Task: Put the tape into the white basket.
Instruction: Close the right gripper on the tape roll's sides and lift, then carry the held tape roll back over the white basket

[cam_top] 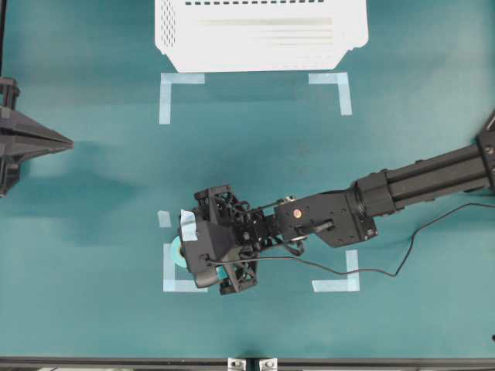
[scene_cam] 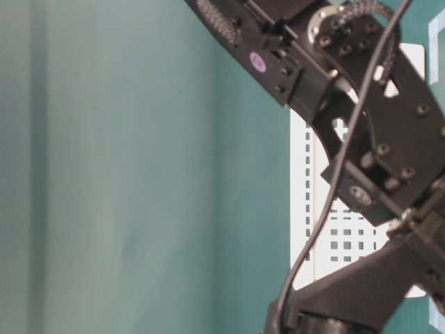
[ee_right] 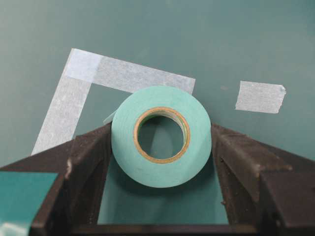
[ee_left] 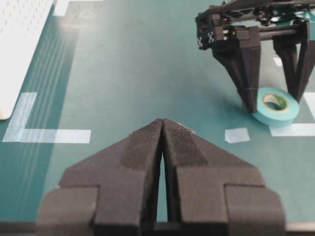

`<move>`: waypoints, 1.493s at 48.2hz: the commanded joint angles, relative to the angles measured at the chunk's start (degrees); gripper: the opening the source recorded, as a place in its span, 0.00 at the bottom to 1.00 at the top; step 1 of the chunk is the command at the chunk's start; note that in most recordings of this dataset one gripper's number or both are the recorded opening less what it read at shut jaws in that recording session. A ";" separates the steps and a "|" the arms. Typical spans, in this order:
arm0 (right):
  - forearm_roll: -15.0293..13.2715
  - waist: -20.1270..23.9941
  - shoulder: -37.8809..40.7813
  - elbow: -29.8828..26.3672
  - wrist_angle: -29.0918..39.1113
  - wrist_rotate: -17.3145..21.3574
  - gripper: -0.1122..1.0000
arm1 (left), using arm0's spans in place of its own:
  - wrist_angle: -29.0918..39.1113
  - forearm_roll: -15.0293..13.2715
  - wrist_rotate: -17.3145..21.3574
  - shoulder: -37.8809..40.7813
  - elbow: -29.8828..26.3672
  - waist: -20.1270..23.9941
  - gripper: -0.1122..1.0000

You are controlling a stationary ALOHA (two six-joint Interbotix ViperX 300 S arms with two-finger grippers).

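Straddling the tape point(ee_right: 161, 136), our right gripper point(ee_right: 161, 147) fingers point(ee_right: 91, 162) are touching its sides without lifting, while the white basket point(cam_top: 259, 46) is waiting far off.

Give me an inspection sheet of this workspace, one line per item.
Surface: teal table, marked with pale-blue tape corners.
Job's things: tape lying flat on the table inside a marked corner; white basket at the far edge, nothing seen in the part that shows.
Clutter: nothing seen beyond a small loose tape square.
Grippers: right gripper straddles the roll, fingers at both of its sides, roll not lifted; left gripper shut, parked away from the roll.
Cables: black cable trailing from the right arm across the table.
Surroundings: dark frame edge along the near side.
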 commanded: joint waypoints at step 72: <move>-5.80 -2.37 -19.16 -1.05 17.23 -0.18 0.71 | -0.62 -0.09 -0.09 0.35 -0.62 -0.18 0.00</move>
